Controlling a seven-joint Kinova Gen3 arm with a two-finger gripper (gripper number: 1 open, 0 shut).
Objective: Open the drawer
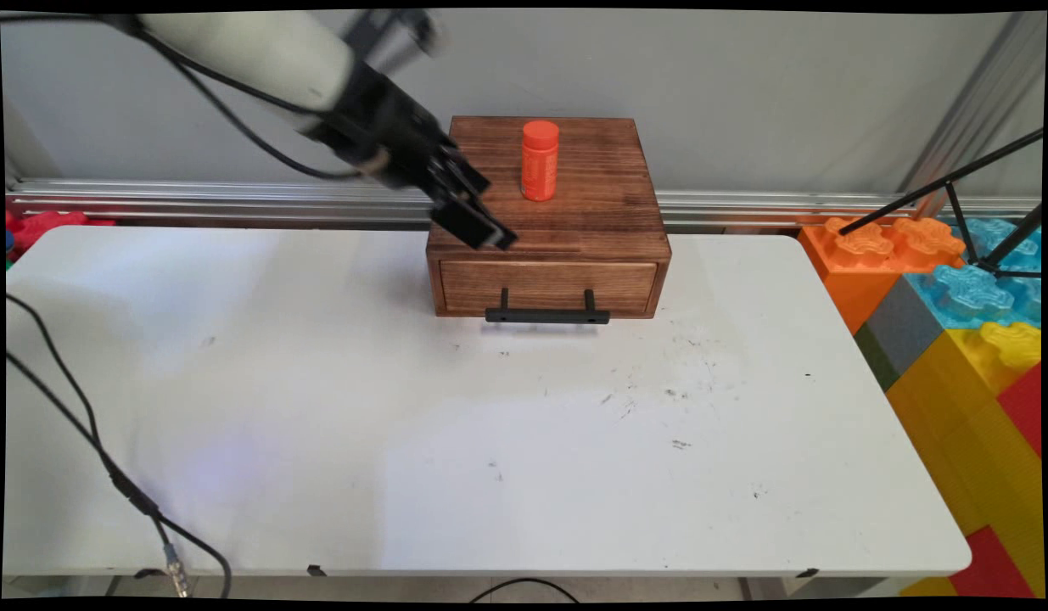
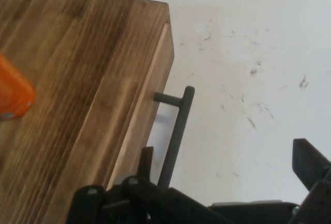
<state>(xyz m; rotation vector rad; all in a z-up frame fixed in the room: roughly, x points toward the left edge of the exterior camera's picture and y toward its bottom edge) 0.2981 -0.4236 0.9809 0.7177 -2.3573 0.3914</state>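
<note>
1. Orange bottle (image 1: 540,160) is seen standing upright on the wooden drawer box (image 1: 574,222), ungrasped.
2. Gripper (image 1: 479,227) is held above the box's front left corner, empty; its fingers appear spread.
3. Drawer's black handle (image 1: 547,315) is untouched, with the drawer closed.

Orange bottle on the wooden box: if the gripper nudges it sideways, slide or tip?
Likely tip: the orange bottle stands upright, taller than wide, on a narrow base. Once down, its round body would probably roll across the wooden box, which shows no raised rim on top. It looks like smooth plastic, so the gripper may slip on it; weight can't be judged.
</note>
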